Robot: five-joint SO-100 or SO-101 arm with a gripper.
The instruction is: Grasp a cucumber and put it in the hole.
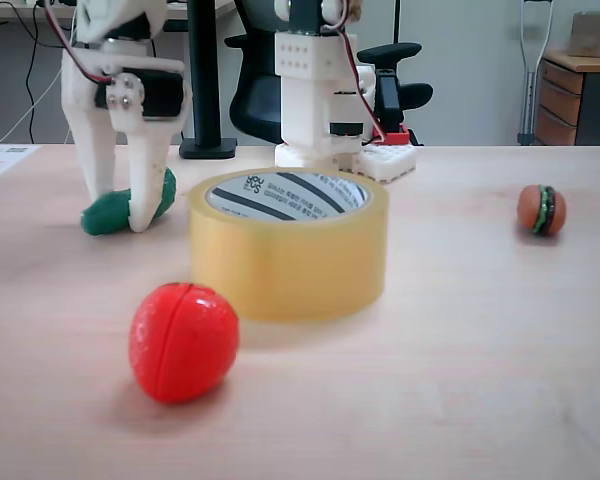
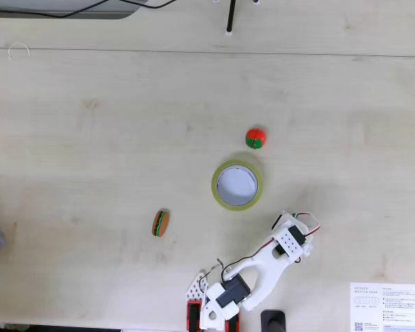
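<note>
The pincer is straddling the cucumber lying on the surface left of the tape roll; squeezing firmly mid-length before lifting toward the hole seems wisest.

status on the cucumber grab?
Hand down at table, fingers straddling cucumber; closure unclear. Cucumber on table, not in hole. Tomato clear of path.

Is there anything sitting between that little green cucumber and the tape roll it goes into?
Nothing visible. The cucumber lies at the fingers, just left of the tape roll in the low fixed view, bare table between. The red tomato sits nearer the camera.
</note>
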